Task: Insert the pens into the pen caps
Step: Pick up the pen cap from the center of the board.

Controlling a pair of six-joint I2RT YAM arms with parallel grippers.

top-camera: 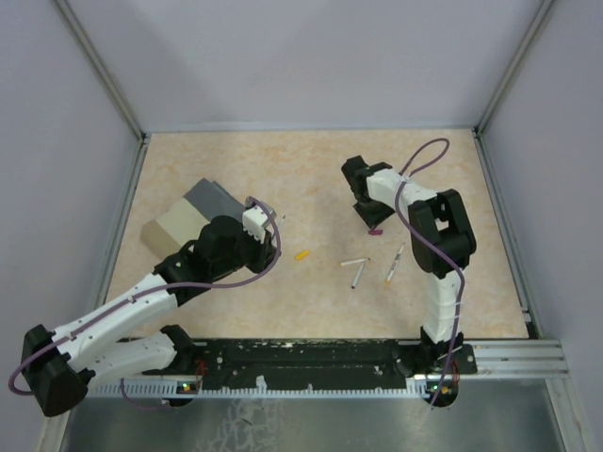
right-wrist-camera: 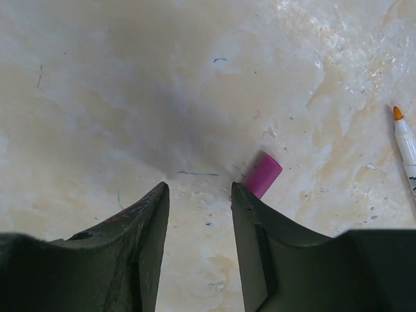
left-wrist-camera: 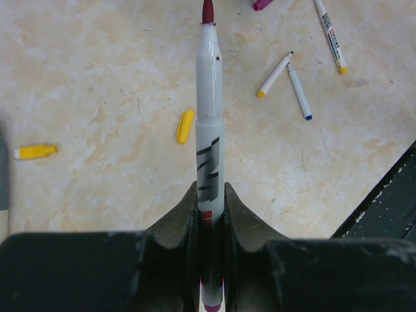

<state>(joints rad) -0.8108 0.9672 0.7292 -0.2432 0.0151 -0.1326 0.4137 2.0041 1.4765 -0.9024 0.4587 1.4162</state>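
The left arm (top-camera: 113, 325) and the right arm (top-camera: 441, 301) are built of smooth white shell links joined by bulky matte black joint housings. A thin purple cable (top-camera: 212, 282) runs along the left arm, and a second purple cable (top-camera: 419, 160) arcs over the right arm. The left pincer (left-wrist-camera: 210, 195) has two dark grey wedge-shaped fingers tapering to narrow tips, their faces scuffed and dusty; the right pincer (right-wrist-camera: 200, 195) shows the same worn, blackish fingers

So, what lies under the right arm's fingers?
A magenta pen cap lies on the table there, outside the gap between the fingers. One finger covers its near end, so contact cannot be judged.
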